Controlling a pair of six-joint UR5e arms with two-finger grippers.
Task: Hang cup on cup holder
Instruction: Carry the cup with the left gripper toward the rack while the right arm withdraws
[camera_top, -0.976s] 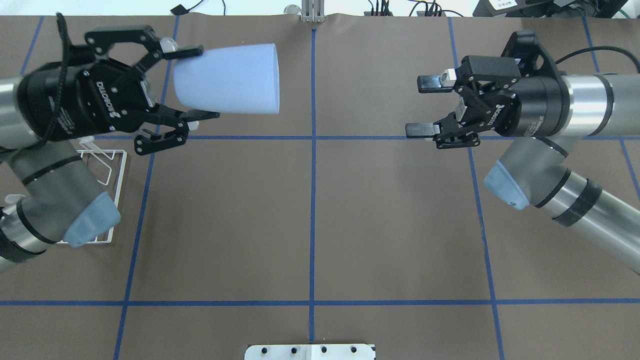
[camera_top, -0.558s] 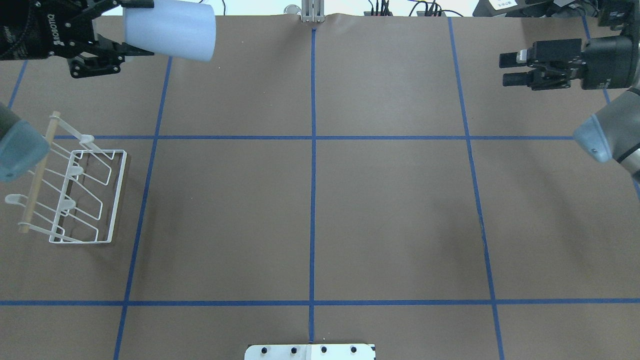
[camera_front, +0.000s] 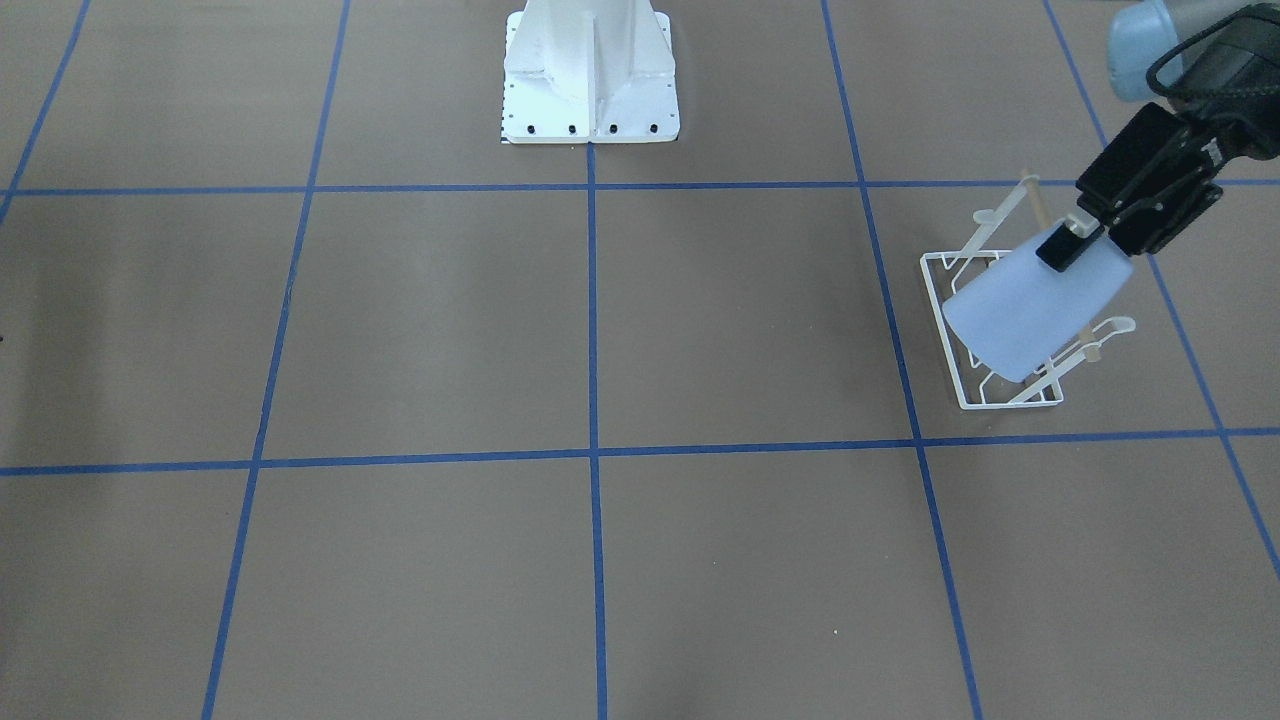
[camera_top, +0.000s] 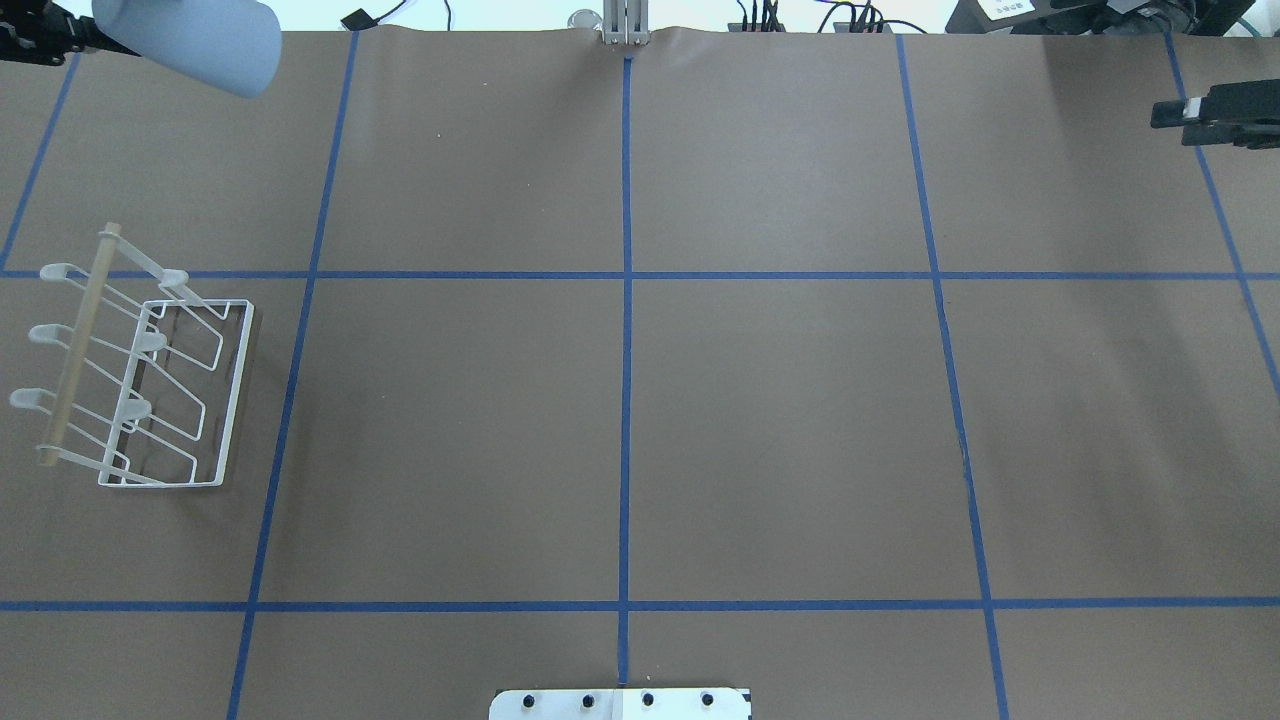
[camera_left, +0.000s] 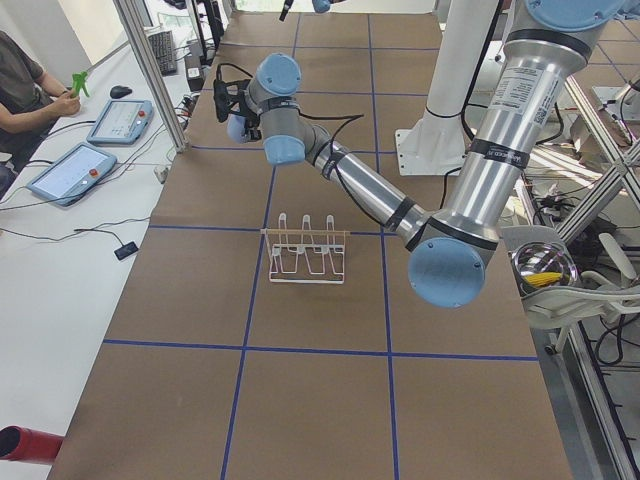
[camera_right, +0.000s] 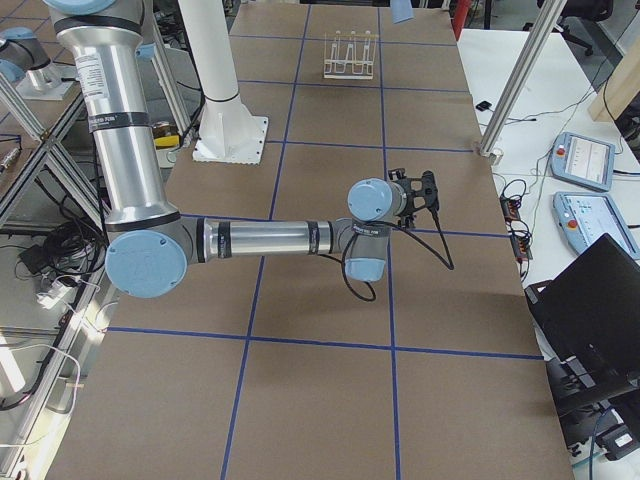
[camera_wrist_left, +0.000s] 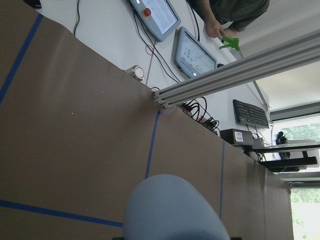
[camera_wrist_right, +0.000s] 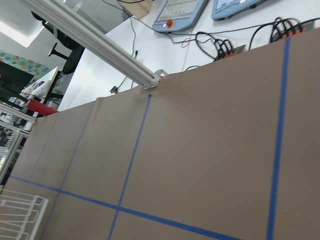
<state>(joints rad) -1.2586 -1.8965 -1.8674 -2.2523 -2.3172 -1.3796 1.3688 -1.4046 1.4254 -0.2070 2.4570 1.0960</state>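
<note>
My left gripper is shut on the narrow end of the light blue cup and holds it tilted in the air, rim pointing down and away from the arm. In the overhead view the cup is at the far left corner, apart from the white wire cup holder, which stands on the table with its wooden bar on the outer side. In the front view the cup overlaps the cup holder; I cannot tell if they touch. My right gripper is open and empty at the right edge.
The white robot pedestal base stands at the table's near middle edge. Blue tape lines cross the brown table. An operator and tablets are beyond the far edge.
My left arm has carried the cup from the left-middle to the far left corner, uncovering the cup holder. My right arm has drawn back to the right edge, its gripper turned.
</note>
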